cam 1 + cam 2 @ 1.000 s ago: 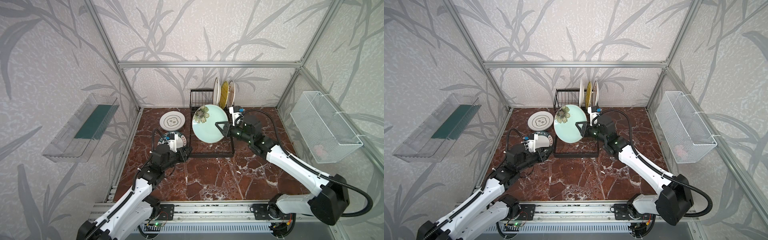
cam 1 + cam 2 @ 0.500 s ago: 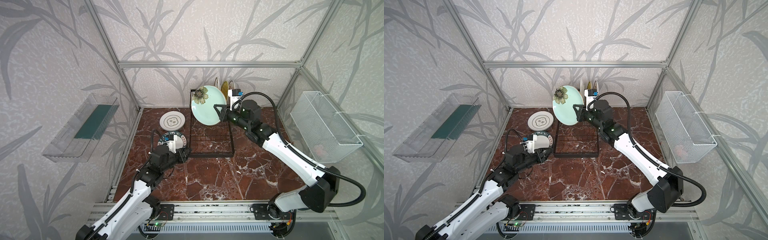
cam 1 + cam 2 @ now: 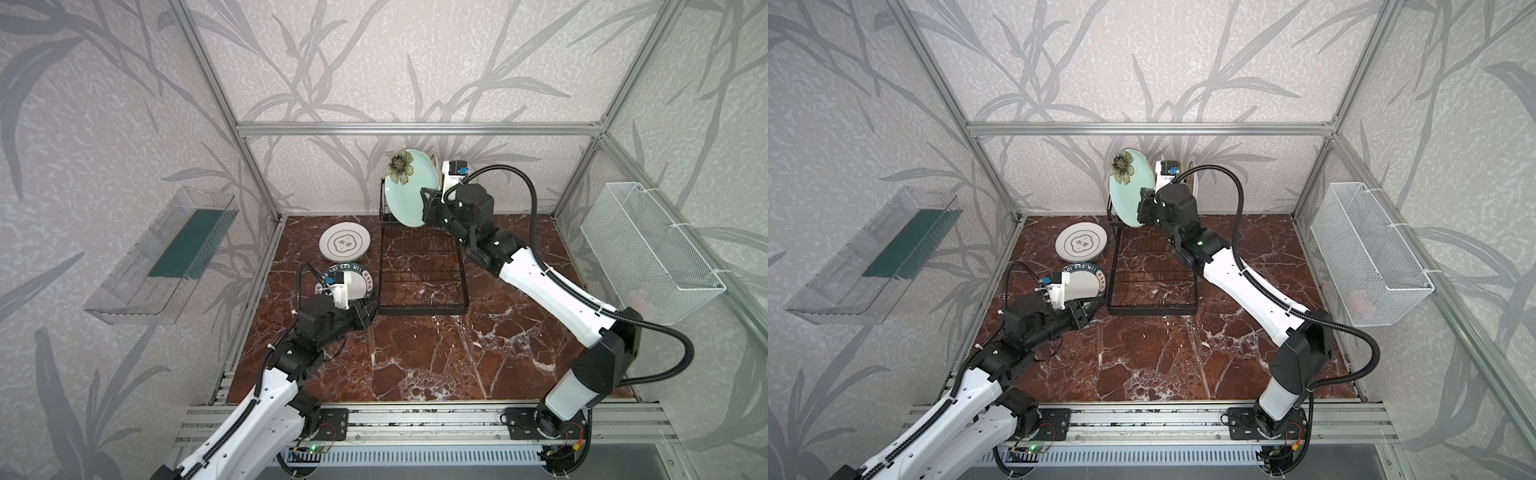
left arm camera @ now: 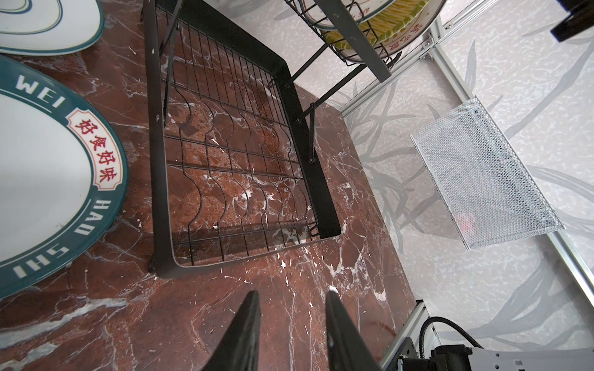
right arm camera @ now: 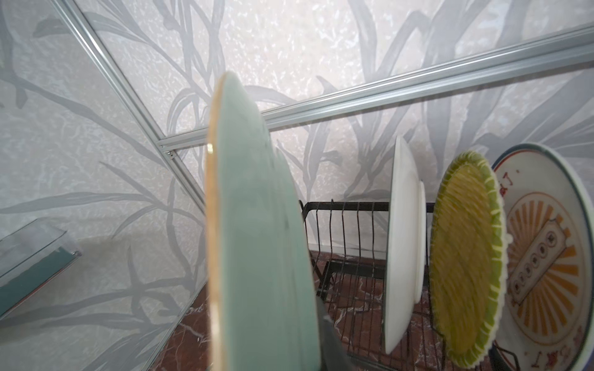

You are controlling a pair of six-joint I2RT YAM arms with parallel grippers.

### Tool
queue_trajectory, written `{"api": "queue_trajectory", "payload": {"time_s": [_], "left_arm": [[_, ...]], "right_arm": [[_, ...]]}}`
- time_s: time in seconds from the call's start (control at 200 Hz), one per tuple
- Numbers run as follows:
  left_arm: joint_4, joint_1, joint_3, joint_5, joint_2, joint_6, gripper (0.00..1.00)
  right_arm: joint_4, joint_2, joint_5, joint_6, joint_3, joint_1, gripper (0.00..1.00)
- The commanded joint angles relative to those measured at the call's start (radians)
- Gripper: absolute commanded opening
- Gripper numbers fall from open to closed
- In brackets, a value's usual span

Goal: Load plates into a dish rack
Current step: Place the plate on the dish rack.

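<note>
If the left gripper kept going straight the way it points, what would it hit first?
Probably the dish rack: its near rim lies just ahead of the left gripper, though relative height is unclear.

The right arm (image 3: 540,278) reaches far forward, wrist raised; the right pincer (image 3: 428,203) is clamped on the edge of the mint plate (image 3: 405,197). The left arm (image 3: 270,399) sits bent and low, left pincer (image 4: 292,294) parted and empty.

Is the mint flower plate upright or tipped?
Upright: the round pale mint plate with the dark flower stands on edge in the right gripper, roughly parallel to plates standing in the black wire dish rack.
</note>
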Motion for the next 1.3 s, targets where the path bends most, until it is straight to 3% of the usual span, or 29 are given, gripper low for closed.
{"api": "queue_trajectory", "payload": {"time_s": [0.0, 0.375, 0.575, 0.78, 1.295], "left_arm": [[0.013, -0.002, -0.03, 0.015, -0.029, -0.031, 0.33], [0.012, -0.002, -0.06, 0.027, -0.077, -0.044, 0.33], [0.011, -0.002, -0.066, 0.032, -0.079, -0.04, 0.33], [0.007, -0.002, -0.075, 0.031, -0.095, -0.044, 0.33], [-0.005, -0.002, -0.082, 0.036, -0.116, -0.044, 0.33]], "right_arm": [[0.113, 0.023, 0.155, -0.077, 0.13, 0.03, 0.0], [0.027, 0.272, 0.45, -0.251, 0.459, 0.11, 0.0], [-0.057, 0.45, 0.632, -0.383, 0.736, 0.158, 0.0], [-0.176, 0.584, 0.755, -0.416, 0.964, 0.174, 0.0], [-0.146, 0.667, 0.928, -0.504, 1.021, 0.169, 0.0]]}}
